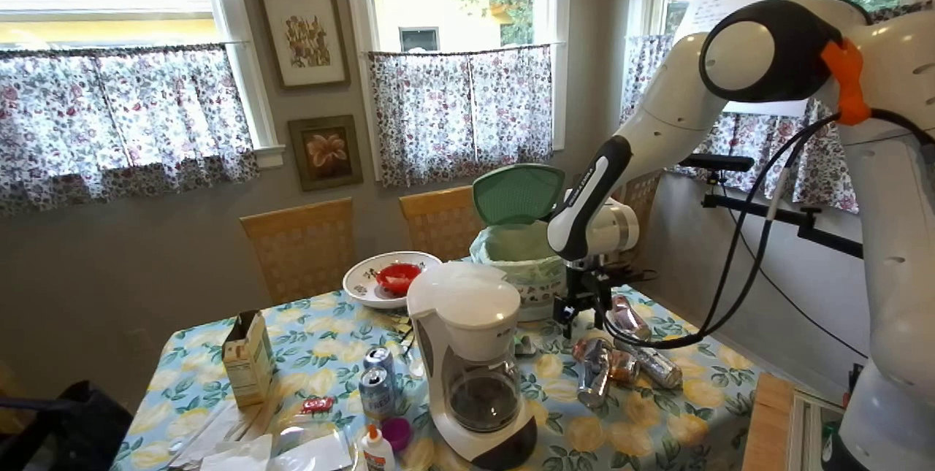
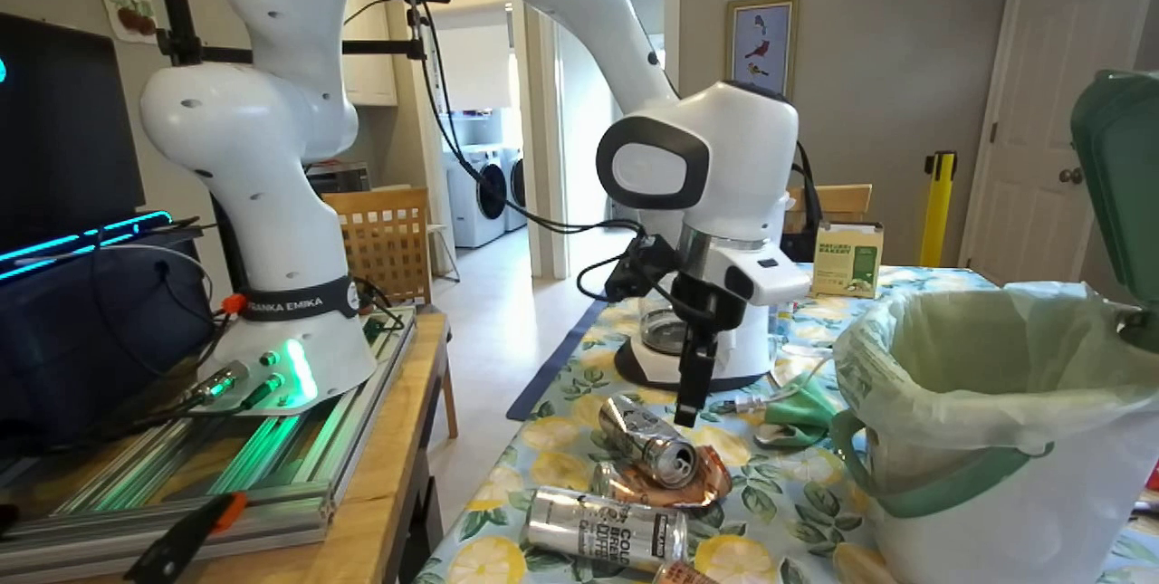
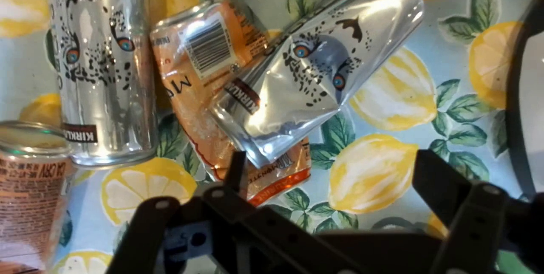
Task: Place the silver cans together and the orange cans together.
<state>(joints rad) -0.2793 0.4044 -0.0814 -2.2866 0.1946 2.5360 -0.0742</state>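
Nearest, in the wrist view, a black two-fingered gripper (image 3: 330, 165) sits at 6 o'clock, its fingers spread wide apart above a light-blue tablecloth (image 3: 450, 66) printed with yellow lemons. Toward 1 o'clock from the view's centre, a dented, shiny silver metal can (image 3: 323, 66) with dark spots lies slantwise on a crushed orange metal can (image 3: 208, 80), which shows toward 10 o'clock. Farther out at 10, a smoother silver can (image 3: 106, 70) lies on its side. At 8 o'clock, partly cut off, is a copper-orange can (image 3: 29, 206); its end is close by the smoother silver can, though whether they touch I cannot tell.

In an exterior view, take the tall white plastic coffee maker (image 1: 456, 310), with its clear glass jug (image 1: 482, 401), as the middle of the dial. The silver and orange cans lie mixed in a loose cluster at 3 o'clock, the gripper pointing down near them at the end of a white robot arm (image 1: 657, 120). At 9 o'clock stand two blue-and-silver cans (image 1: 376, 392) and, farther out, an open tan cardboard box (image 1: 248, 361). Farther back, at 1 o'clock, a white bin (image 1: 537, 297) lined with a pale-green bag (image 1: 504, 248) has its green lid (image 1: 518, 193) raised. At 11 o'clock sits a broad white dish (image 1: 363, 280) with a round red item (image 1: 398, 279) inside. Behind are pale wooden chairs (image 1: 296, 244), then floral cloth curtains (image 1: 460, 113).
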